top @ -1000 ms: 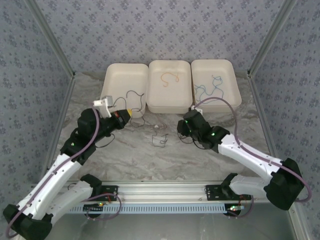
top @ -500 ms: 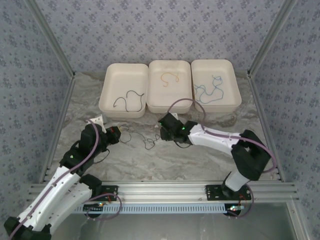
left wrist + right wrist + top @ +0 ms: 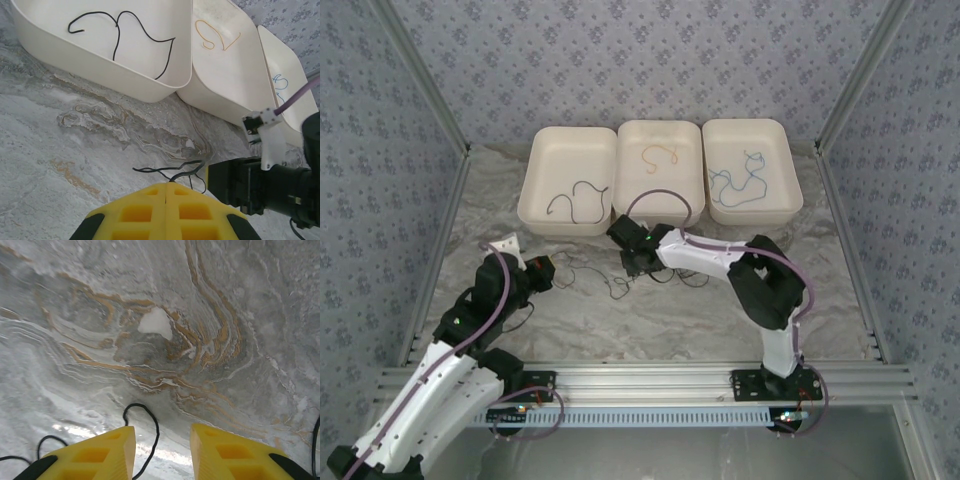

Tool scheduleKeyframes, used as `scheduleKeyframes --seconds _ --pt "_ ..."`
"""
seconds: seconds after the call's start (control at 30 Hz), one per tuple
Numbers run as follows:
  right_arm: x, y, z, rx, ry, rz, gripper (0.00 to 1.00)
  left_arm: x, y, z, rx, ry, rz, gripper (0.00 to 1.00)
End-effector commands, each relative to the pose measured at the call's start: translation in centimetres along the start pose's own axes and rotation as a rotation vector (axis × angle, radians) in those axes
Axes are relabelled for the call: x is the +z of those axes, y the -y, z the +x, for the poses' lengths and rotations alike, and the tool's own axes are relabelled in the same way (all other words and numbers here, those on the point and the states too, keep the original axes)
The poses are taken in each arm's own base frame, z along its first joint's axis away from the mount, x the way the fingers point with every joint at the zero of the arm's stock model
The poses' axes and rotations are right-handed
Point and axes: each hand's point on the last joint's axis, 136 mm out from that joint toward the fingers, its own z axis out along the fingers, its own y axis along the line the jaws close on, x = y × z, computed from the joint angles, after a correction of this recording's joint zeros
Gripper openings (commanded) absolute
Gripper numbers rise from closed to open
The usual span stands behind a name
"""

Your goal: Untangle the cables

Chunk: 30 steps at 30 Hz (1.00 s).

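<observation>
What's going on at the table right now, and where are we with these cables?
Sorting is partly done: the left tray holds a black cable, the middle tray an orange cable, and the right tray a blue cable. A tangle of loose black cables lies on the table between the arms. The left arm has its jaws shut on a strand of it. The right arm holds its jaws open low over the table, with a black loop between them.
</observation>
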Motion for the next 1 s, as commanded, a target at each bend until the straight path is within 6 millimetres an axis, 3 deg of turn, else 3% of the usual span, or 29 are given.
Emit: scheduleKeyframes --seconds 0.0,0.57,0.8,0.97 --pt "0.6 1.1 1.3 0.004 -0.063 0.085 0.35 -0.6 0.2 -0.4 0.013 0.011 0.006 0.0" --pt "1.1 -0.3 1.3 0.244 -0.077 0.039 0.37 -0.6 0.4 -0.2 0.002 0.006 0.028 0.0" --pt "2.1 -1.0 1.8 0.326 -0.109 0.012 0.32 -0.7 0.5 0.0 0.0 0.004 0.039 0.0" --pt "1.7 -0.7 2.1 0.403 -0.101 0.008 0.29 -0.7 0.6 0.1 -0.007 0.003 0.052 0.0"
